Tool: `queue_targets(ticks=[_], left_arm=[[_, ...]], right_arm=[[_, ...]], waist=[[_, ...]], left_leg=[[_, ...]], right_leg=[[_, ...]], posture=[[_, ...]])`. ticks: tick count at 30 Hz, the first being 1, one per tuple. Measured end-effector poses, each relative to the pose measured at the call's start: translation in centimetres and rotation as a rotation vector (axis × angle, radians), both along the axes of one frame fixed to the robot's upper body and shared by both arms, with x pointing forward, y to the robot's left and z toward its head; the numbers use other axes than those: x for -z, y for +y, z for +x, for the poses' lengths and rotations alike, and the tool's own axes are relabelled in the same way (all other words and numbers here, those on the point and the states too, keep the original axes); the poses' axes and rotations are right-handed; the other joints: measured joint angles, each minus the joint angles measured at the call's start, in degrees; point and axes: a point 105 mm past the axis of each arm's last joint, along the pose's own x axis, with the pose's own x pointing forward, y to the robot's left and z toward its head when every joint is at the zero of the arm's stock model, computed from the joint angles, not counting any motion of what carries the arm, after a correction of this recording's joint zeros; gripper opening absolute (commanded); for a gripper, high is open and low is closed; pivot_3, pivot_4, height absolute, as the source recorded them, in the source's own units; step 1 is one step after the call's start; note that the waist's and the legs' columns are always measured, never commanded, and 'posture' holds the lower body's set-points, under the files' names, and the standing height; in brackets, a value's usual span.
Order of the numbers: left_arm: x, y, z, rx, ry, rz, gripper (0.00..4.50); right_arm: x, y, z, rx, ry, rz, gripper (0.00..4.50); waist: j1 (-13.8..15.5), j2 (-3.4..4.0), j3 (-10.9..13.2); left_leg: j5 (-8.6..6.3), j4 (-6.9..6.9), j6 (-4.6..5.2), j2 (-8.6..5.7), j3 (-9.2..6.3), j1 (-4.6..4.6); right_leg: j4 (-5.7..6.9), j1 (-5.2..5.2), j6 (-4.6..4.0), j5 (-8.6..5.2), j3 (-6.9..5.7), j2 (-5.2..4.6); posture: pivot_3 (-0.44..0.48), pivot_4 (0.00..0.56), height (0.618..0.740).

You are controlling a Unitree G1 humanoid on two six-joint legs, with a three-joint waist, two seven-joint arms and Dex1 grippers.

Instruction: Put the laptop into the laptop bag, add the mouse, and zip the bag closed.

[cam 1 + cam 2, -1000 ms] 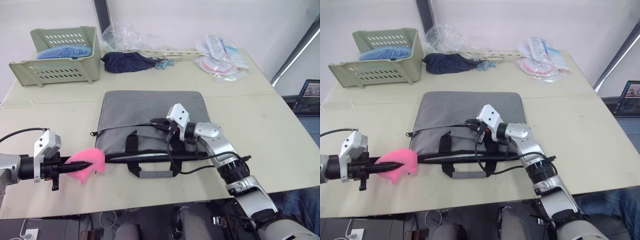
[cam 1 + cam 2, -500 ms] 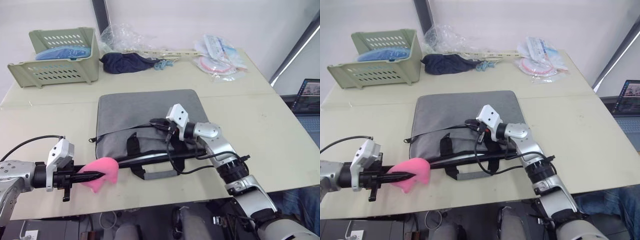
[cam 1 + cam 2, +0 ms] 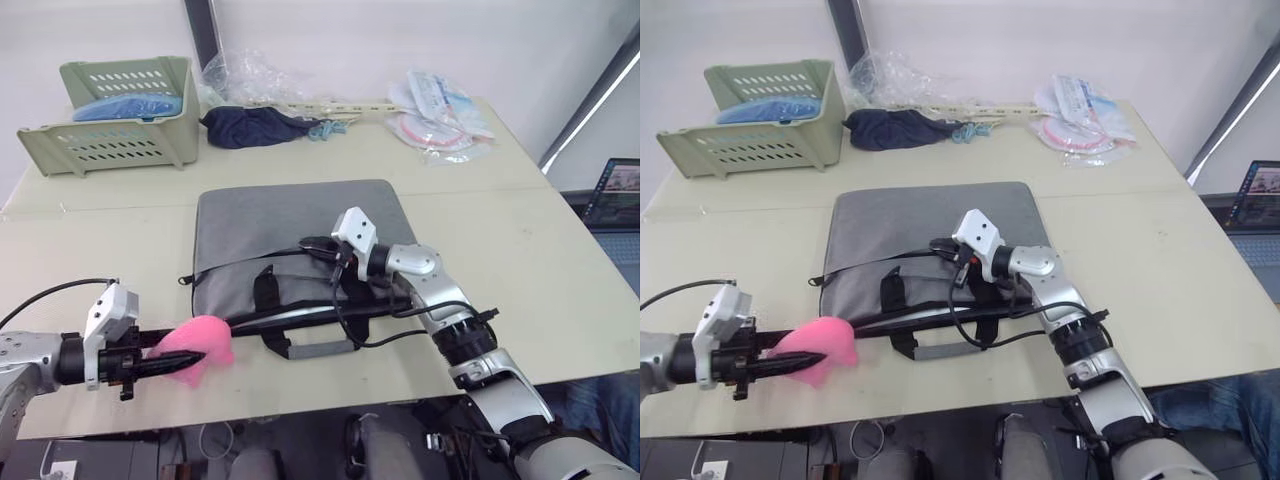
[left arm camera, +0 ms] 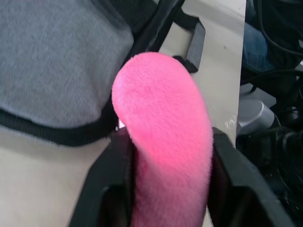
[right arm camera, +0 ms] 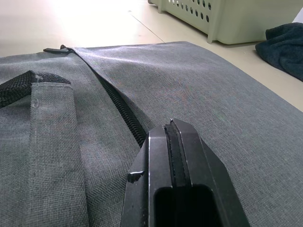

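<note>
Left end effector (image 3: 185, 357) at the near left edge of the beige tabletop (image 3: 520, 250), its two black fingers (image 4: 113, 184) closed on a soft pink rounded plush toy (image 3: 198, 345), one finger pressed to each side. Toy held just off the near left corner of the flat grey fabric laptop bag (image 3: 300, 225), beside the bag's black-edged opening.

Grey bag flat at mid-tabletop, black handle straps (image 3: 265, 295) and a grey webbing handle (image 3: 315, 348) along its near edge. Black zipper track (image 5: 120, 116) across the fabric in the right wrist view, running away from the fingertips.

Right end effector (image 3: 322, 246) low over the bag's near right part, fingers (image 5: 182, 161) pressed together with nothing seen between them, tips at or just above the fabric; contact could not be confirmed. Black cable (image 3: 385, 335) draped from the right arm across the bag's near edge.

Thin silver laptop and small white mouse not identifiable on the tabletop; contents of the bag could not be determined.

Further back: pale green slotted plastic basket (image 3: 110, 125) at far left with a blue item (image 3: 130, 102) inside; crumpled dark navy cloth (image 3: 255, 125) at far centre; clear plastic wrapping (image 3: 250, 72) behind the cloth; flat plastic packets (image 3: 440, 110) at far right.
</note>
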Motion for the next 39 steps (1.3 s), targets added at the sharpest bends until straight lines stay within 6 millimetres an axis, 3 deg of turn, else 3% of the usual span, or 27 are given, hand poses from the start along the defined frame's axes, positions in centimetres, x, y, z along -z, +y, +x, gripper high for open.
queue_targets(ticks=[2, 6, 8, 10, 15, 20, 24, 28, 34, 37, 39], left_arm=[[0.1, 0.0, -1.1, 0.026, 0.052, 0.015, 4.39], [0.3, 1.7, -4.3, 0.072, 0.239, 0.082, 4.39], [0.2, 4.2, -5.0, 0.043, 0.319, 0.173, 4.39], [-0.4, 6.1, -4.2, -0.023, 0.311, 0.216, 4.39], [-2.7, 7.4, -0.5, -0.157, 0.194, 0.132, 4.39], [-4.1, 6.2, 2.7, -0.184, 0.096, 0.017, 4.39], [-4.8, 5.2, 4.6, -0.144, 0.031, 0.026, 4.39], [-3.1, 3.3, 5.6, -0.068, 0.045, 0.041, 4.39], [-0.2, 1.6, 4.8, 0.086, 0.191, 0.116, 4.39], [0.1, 1.7, 4.6, 0.107, 0.194, 0.144, 3.67], [0.1, 1.7, 4.6, 0.108, 0.194, 0.142, 2.74]], right_arm=[[0.0, 0.0, 0.1, 0.001, 0.000, -0.001, 0.00], [0.0, 0.1, 0.2, -0.002, -0.005, -0.004, 0.00], [0.0, 0.0, 0.4, 0.003, -0.001, -0.007, 0.00], [0.0, 0.0, 0.6, 0.005, 0.001, -0.008, 0.00], [0.0, 0.2, 0.5, -0.002, -0.005, -0.004, 0.00], [0.0, 0.2, 0.5, -0.002, -0.007, -0.004, 0.00], [0.0, 0.1, 0.5, -0.001, -0.007, -0.004, 0.00], [0.0, 0.2, 0.5, -0.003, -0.008, -0.005, 0.00], [0.0, 0.2, 0.5, -0.003, -0.009, -0.005, 0.00], [0.0, 0.1, 0.6, -0.001, -0.008, -0.005, 0.00], [0.0, 0.1, 0.6, -0.001, -0.009, -0.005, 0.00]], waist=[[0.0, 0.03, 0.0], [0.0, 0.08, 0.0], [0.2, 0.18, 0.0], [0.3, 0.18, 0.0], [0.1, 0.14, -0.1], [0.1, 0.12, -0.1], [0.1, 0.11, -0.1], [0.1, 0.15, -0.1], [0.1, 0.13, -0.1], [0.2, 0.12, -0.1], [0.2, 0.13, -0.1]], left_leg=[[-0.03, 0.00, -0.03, 0.03, 0.00, 0.04], [-0.07, 0.00, -0.08, 0.08, 0.04, 0.09], [-0.07, 0.00, -0.07, 0.06, 0.05, 0.13], [-0.08, 0.00, -0.06, 0.07, 0.04, 0.14], [-0.09, -0.03, -0.09, 0.08, 0.04, 0.14], [-0.08, -0.12, -0.11, 0.06, 0.07, 0.14], [-0.07, -0.12, -0.13, 0.05, 0.08, 0.16], [-0.07, -0.13, -0.13, 0.05, 0.13, 0.15], [-0.07, -0.14, -0.13, 0.05, 0.50, 0.15], [-0.06, -0.13, -0.12, 0.07, 0.57, 0.15], [-0.07, -0.13, -0.12, 0.06, 0.57, 0.16]], right_leg=[[0.00, 0.00, -0.06, -0.03, 0.00, 0.00], [0.02, -0.05, -0.23, -0.13, -0.04, 0.05], [0.04, -0.05, -0.29, -0.17, -0.05, 0.05], [0.06, -0.04, -0.32, -0.18, -0.07, 0.06], [0.14, -0.03, -0.25, -0.14, -0.05, 0.05], [0.34, -0.03, -0.23, -0.13, -0.06, 0.06], [0.38, -0.03, -0.23, -0.13, -0.05, 0.06], [0.41, -0.03, -0.22, -0.13, -0.05, 0.06], [0.41, -0.06, -0.23, -0.13, -0.04, 0.09], [0.35, -0.06, -0.24, -0.14, -0.03, 0.07], [0.34, -0.06, -0.24, -0.14, -0.02, 0.06]], posture=[[0.000, 0.150, 0.740], [0.000, 0.150, 0.740], [0.000, 0.150, 0.740], [0.000, 0.150, 0.740], [0.000, 0.150, 0.740], [0.000, 0.150, 0.740], [0.000, 0.150, 0.740], [0.000, 0.150, 0.740], [0.000, 0.150, 0.740], [0.000, 0.150, 0.740], [0.000, 0.150, 0.740]])
